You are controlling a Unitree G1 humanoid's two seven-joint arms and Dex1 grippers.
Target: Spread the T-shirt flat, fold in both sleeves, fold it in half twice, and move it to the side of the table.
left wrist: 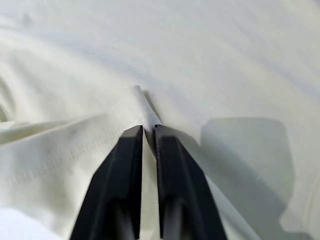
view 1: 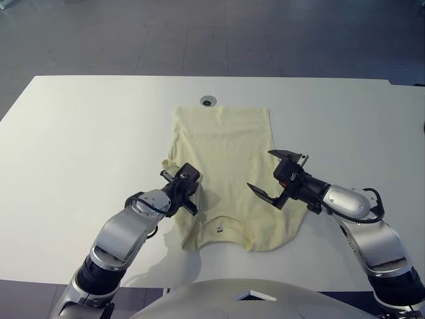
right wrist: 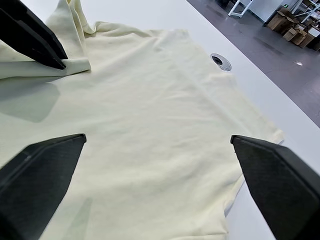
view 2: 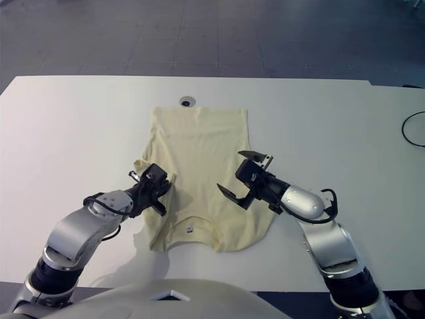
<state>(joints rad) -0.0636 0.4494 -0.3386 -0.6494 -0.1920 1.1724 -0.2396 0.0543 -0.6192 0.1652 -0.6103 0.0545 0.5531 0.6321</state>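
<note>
Jaws of the left gripper (left wrist: 148, 130) almost together, with a thin ridge of T-shirt (view 1: 222, 153) cloth nipped between the tips. Jaws of the right gripper (view 1: 272, 174) spread wide, with nothing in them.

Lies pale yellow on the white table (view 1: 80, 146), long axis running near to far: collar (view 1: 219, 229) at the near end, hem at the far end just short of a round grommet (view 1: 208, 101). Looks flat over most of the body. Shows a right edge bulging outward on the near half, so probably has that sleeve still out. Bunches only at the left edge, on the near half, where the pinch sits.

For the coming move: body of the shirt directly to the right of the left pinch, so a carry leftward, away from the body, to draw the left sleeve out. Left arm plainly the nearer one for that. Right gripper above the near right part of the shirt, apparently clear of the cloth.

From the left wrist: the grip itself, close up, with a line of sleeve stitching leading into the tips, which the head views leave too small to judge. From the right wrist: the pinched flap raised off the flat body beside the far-off left fingers, and open air between the right fingers.
</note>
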